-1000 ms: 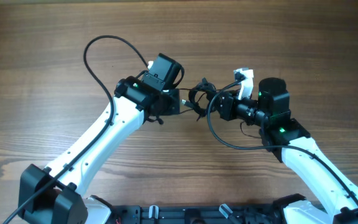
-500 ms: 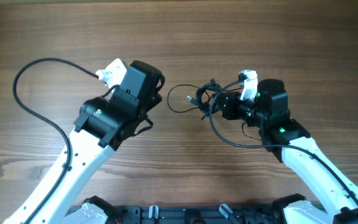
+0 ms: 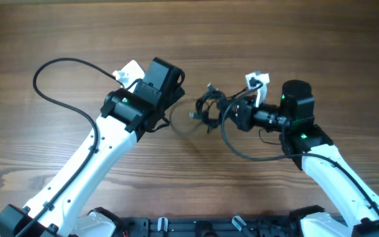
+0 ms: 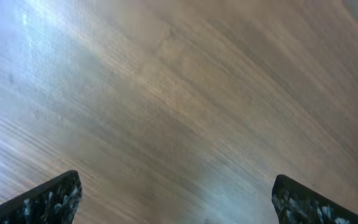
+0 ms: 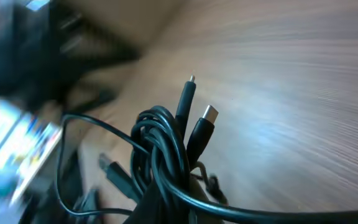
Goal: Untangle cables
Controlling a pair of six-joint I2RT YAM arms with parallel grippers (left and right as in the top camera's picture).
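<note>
Right arm holding the knotted cables; left arm's fingers spread wide over the table.

The cables (image 3: 209,108) form a tight black knot just in front of the right gripper (image 3: 232,113), between the two arms. Its fingers are closed and seem to pinch the bundle's lower strands, though the contact itself is hidden at the bottom edge of the right wrist view. Two plug ends (image 5: 194,134) stick up from the knot, one silver-tipped. The left gripper (image 4: 178,202) is near the knot; its fingers (image 4: 48,199) stand far apart, with only the wooden table (image 3: 189,33) between them.
</note>
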